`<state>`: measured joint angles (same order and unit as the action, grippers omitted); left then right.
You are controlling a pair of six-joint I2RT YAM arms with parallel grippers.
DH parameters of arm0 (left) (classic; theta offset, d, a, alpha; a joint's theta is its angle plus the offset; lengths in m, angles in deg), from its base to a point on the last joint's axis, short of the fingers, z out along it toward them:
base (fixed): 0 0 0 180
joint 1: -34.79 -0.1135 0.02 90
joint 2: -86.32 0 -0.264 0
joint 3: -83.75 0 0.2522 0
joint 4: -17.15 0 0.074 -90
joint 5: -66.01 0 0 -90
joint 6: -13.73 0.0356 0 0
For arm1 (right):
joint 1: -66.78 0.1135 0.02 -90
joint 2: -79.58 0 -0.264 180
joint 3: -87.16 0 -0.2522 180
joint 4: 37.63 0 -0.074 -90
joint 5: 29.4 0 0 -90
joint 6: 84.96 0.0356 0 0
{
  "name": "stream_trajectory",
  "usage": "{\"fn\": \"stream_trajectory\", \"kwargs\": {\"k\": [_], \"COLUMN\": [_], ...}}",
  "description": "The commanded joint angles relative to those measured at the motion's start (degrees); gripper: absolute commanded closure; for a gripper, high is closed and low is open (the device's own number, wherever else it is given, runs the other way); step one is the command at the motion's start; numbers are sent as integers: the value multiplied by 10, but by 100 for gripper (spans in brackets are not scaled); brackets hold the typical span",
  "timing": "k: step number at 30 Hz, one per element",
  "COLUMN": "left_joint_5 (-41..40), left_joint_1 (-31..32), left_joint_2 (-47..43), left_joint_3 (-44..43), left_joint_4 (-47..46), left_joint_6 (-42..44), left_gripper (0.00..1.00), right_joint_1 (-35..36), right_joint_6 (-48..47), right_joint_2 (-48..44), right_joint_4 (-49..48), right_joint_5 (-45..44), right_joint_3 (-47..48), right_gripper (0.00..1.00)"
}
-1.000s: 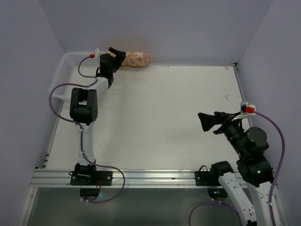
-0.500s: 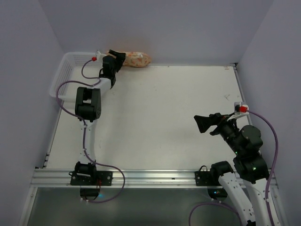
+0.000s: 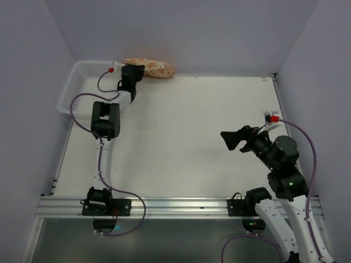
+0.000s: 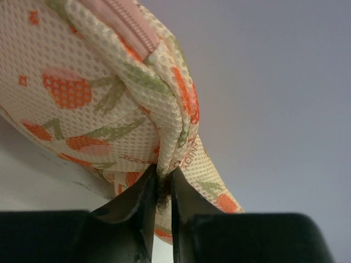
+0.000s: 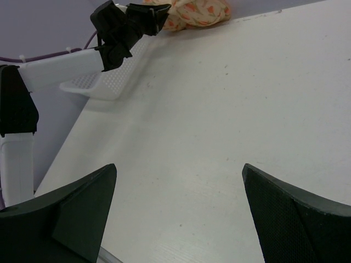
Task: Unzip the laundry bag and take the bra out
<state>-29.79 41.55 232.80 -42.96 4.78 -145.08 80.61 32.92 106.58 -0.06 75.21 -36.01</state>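
Note:
The laundry bag [image 3: 155,68], cream mesh with an orange strawberry print, lies at the table's far edge against the back wall. My left gripper [image 3: 134,71] sits at its left end, shut on a pinched fold of the bag's printed mesh [image 4: 164,159]; a pink zipper strip [image 4: 129,24] runs along the bag's top. The right wrist view shows the laundry bag [image 5: 194,12] far off, past the left gripper [image 5: 156,12]. My right gripper [image 3: 229,139] hovers open over the table's right side, nothing between its fingers [image 5: 82,205]. The bra is out of view.
A white lattice basket [image 3: 82,76] stands at the far left corner, just left of the left arm; in the right wrist view this basket [image 5: 112,82] sits below the arm. A metal rail [image 3: 175,205] runs along the near edge.
My left gripper has closed from wide open onto the bag's left end, and the bag's left part has been pushed up and leftward. The right arm has drifted slightly left.

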Motion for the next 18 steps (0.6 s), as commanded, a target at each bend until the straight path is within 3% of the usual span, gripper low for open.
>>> {"fn": "stream_trajectory", "kwargs": {"k": [1,3,10,18], "left_joint_5": [3,21,135,271], "left_joint_1": [-7,-7,4,53], "left_joint_2": [0,-12,-102,-220], "left_joint_3": [-7,10,92,194], "left_joint_4": [-39,-49,-126,-134], "left_joint_6": [-24,-35,-64,-53], "left_gripper": [93,100,100,100], "right_joint_1": [1,1,1,2], "right_joint_6": [-7,-11,-30,-29], "right_joint_2": [7,8,9,-23], "right_joint_4": [-25,-21,14,45], "right_joint_5": [16,17,20,-2], "right_joint_3": [11,16,49,59], "right_gripper": [1,1,1,1]}}
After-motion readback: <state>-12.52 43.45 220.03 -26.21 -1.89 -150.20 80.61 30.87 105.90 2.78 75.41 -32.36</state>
